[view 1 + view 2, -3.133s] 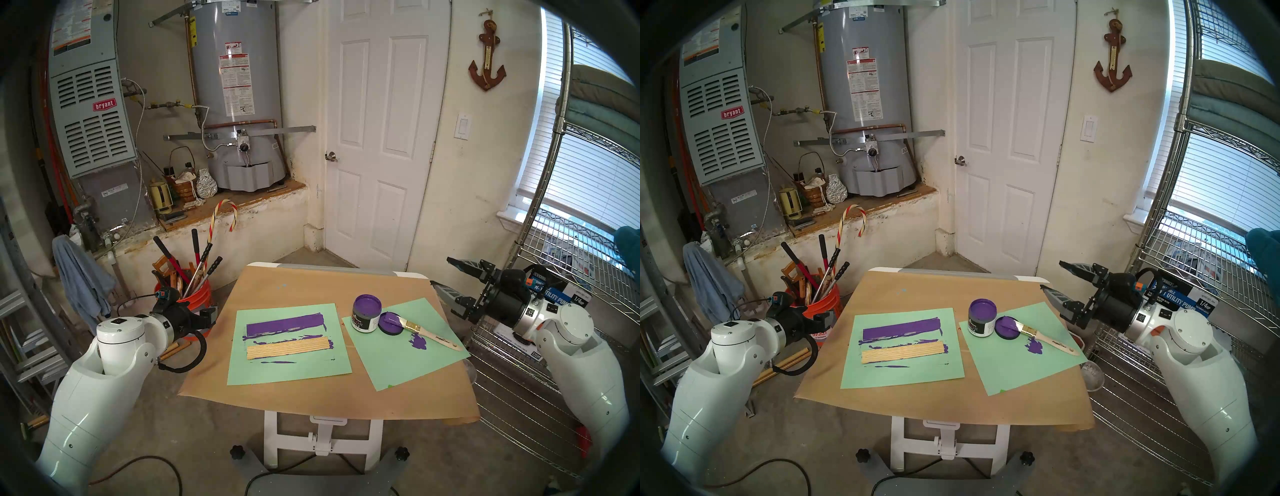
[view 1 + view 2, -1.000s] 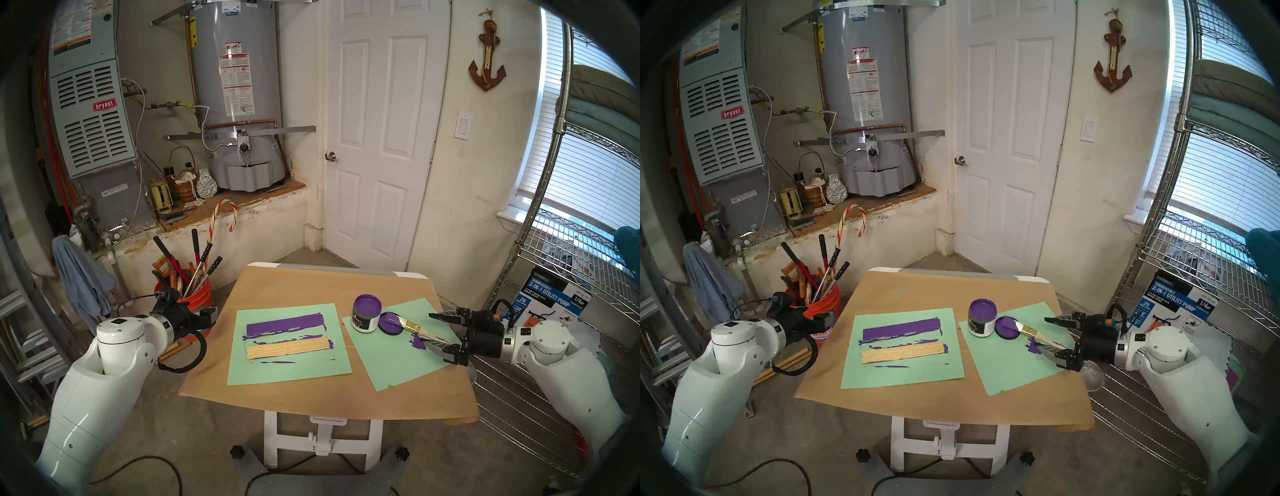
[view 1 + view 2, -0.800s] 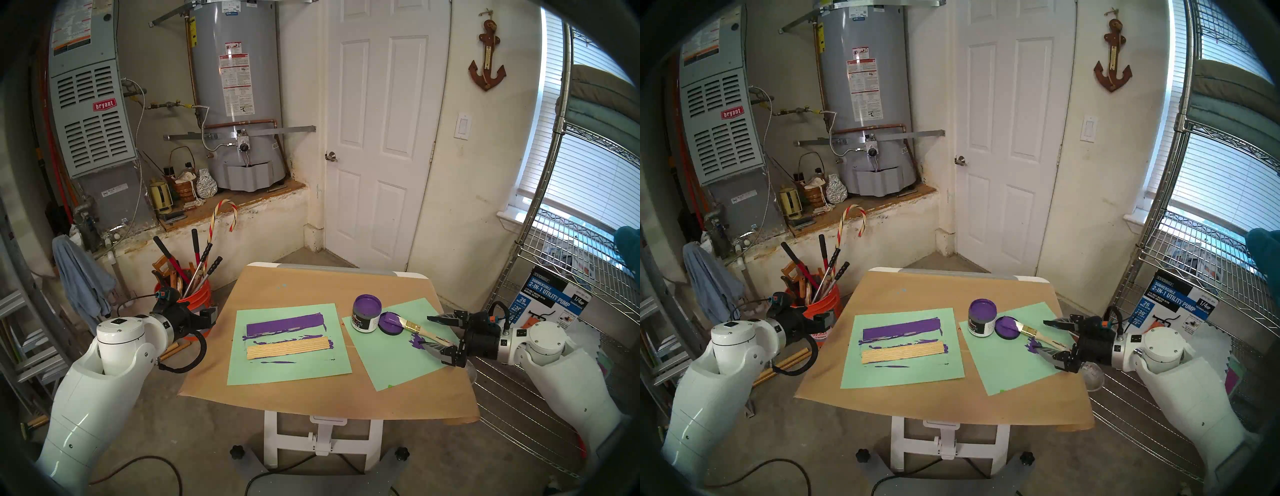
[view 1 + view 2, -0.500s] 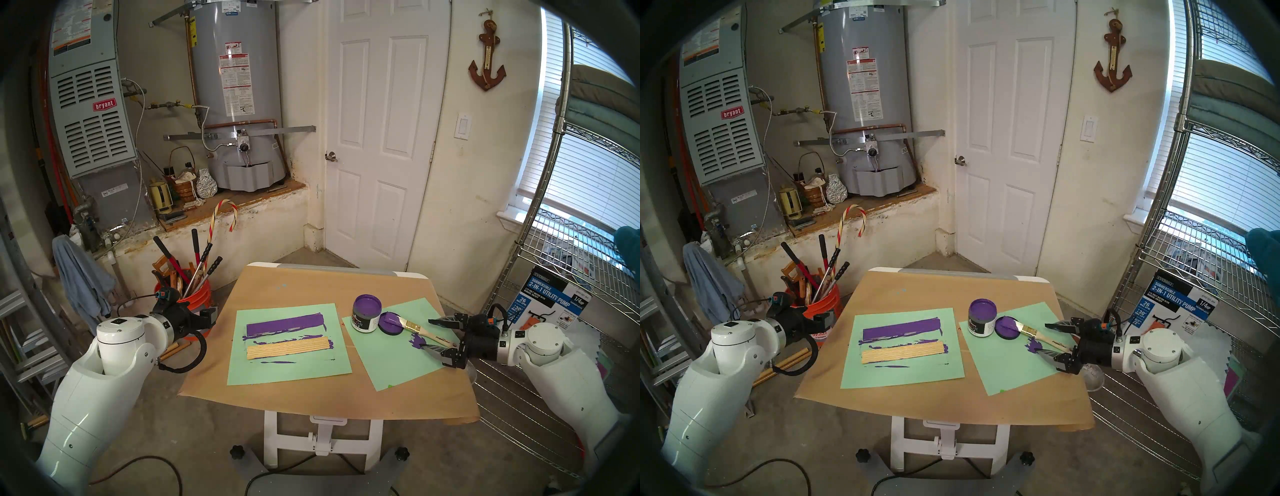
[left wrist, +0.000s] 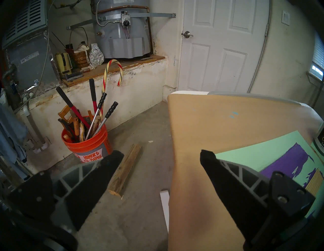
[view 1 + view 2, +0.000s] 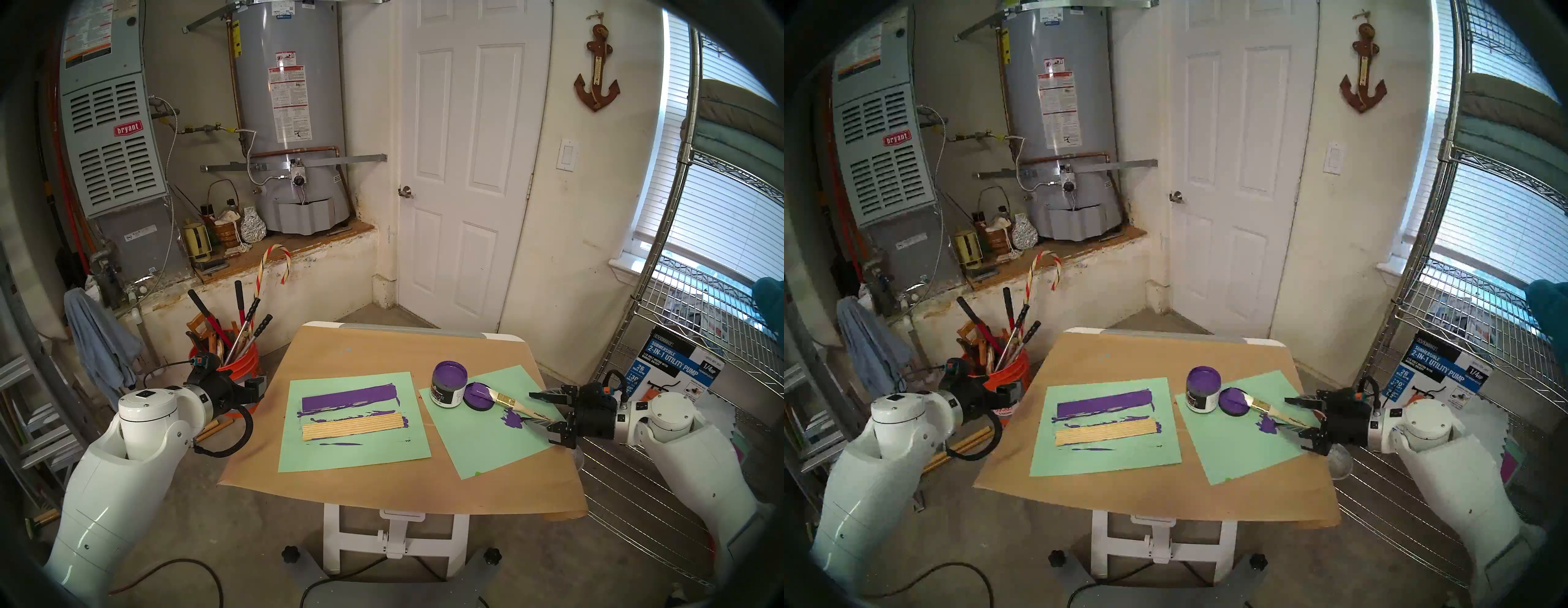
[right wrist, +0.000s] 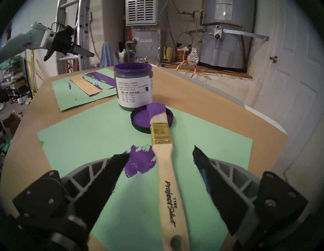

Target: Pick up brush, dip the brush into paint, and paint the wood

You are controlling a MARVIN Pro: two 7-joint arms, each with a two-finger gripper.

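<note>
The brush (image 6: 515,405) lies on the right green sheet, its purple bristles resting on the black lid (image 6: 479,395); its pale handle points to the table's right edge. The open jar of purple paint (image 6: 449,384) stands just left of the lid. The pale ribbed wood strip (image 6: 353,426) lies on the left green sheet. My right gripper (image 6: 529,408) is open and low, one finger on each side of the brush handle (image 7: 166,175), not touching it. In the right wrist view the right gripper (image 7: 161,152) straddles the handle. My left gripper (image 5: 161,154) is open and empty beyond the table's left edge.
A flat purple stripe (image 6: 350,397) lies behind the wood, and a purple smear (image 7: 140,163) beside the brush handle. An orange bucket of tools (image 6: 242,361) stands left of the table, a wire shelf (image 6: 679,339) right. A small bowl (image 6: 1339,460) sits at the table's right edge.
My right gripper came down from beside the shelf to the brush handle, and its jaws have stayed open around it. The brush and the left arm have not moved.
</note>
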